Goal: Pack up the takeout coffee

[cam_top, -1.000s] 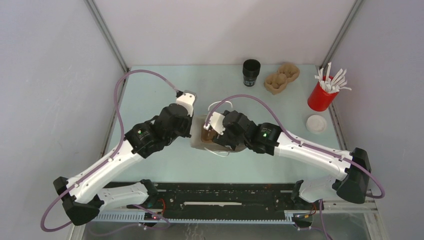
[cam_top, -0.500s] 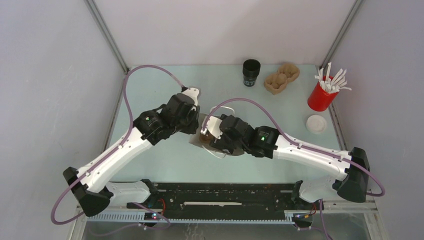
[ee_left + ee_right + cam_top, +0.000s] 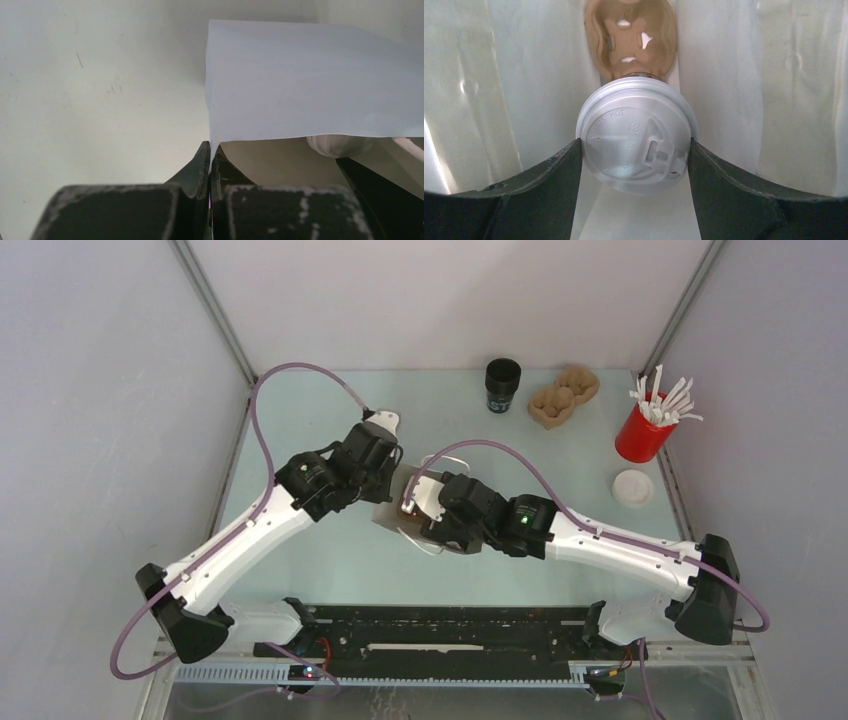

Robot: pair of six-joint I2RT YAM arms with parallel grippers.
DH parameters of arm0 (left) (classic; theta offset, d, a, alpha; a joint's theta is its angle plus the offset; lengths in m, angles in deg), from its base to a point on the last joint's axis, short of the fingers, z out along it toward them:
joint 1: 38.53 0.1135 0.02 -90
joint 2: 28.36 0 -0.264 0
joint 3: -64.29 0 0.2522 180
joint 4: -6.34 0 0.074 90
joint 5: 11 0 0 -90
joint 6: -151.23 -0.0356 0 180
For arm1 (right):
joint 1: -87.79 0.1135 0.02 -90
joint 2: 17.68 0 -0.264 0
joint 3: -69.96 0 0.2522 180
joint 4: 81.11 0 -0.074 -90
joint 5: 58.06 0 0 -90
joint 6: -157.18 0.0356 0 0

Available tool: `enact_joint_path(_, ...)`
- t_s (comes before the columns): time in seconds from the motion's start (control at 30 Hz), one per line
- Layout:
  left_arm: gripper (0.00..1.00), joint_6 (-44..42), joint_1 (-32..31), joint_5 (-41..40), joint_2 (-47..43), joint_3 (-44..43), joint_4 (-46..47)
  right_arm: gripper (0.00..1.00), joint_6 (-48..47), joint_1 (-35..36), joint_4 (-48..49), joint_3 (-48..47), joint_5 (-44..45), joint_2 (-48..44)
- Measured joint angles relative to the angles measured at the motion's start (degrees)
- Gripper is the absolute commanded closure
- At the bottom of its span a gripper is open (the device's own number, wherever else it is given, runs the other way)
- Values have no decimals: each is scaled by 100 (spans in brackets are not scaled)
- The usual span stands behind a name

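Note:
A white paper bag [image 3: 388, 514] stands at the table's middle between both arms. My left gripper [image 3: 210, 155] is shut on the bag's [image 3: 300, 85] top edge, pinching the paper wall between its fingertips. My right gripper [image 3: 636, 145] reaches down inside the bag [image 3: 524, 75]. It holds the takeout coffee [image 3: 636, 142], with a finger touching each side of its white domed lid. The black cup body is hidden under the lid. A brown pulp cup carrier [image 3: 631, 35] lies at the bag's bottom, just beyond the cup. In the top view the cup is hidden by my right wrist [image 3: 445, 505].
At the back stand a lidless black cup [image 3: 502, 385] and a second brown pulp carrier [image 3: 563, 397]. A red cup of white sticks [image 3: 645, 430] and a loose white lid [image 3: 633, 486] sit at the right edge. Grey walls enclose the table.
My left arm turned a little, and its gripper shut fully on the bag's edge. My right arm shifted slightly left and lower with the cup.

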Motion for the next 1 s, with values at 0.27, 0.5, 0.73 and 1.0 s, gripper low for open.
enact_joint_path(0.27, 100, -291, -35, -378, -468, 2, 616, 48, -238, -24, -4, 0, 13, -22)
enact_joint_path(0.5, 100, -706, -74, -483, -566, 13, 1222, 48, -328, -343, 131, -87, 24, 42)
enact_joint_path(0.73, 100, -968, -214, -546, -564, 13, 1421, 48, -435, -807, 627, -87, -256, 48)
enact_joint_path(1.0, 100, -1049, -262, -549, -579, 450, 1565, 48, -570, -927, 1403, 122, -551, 114)
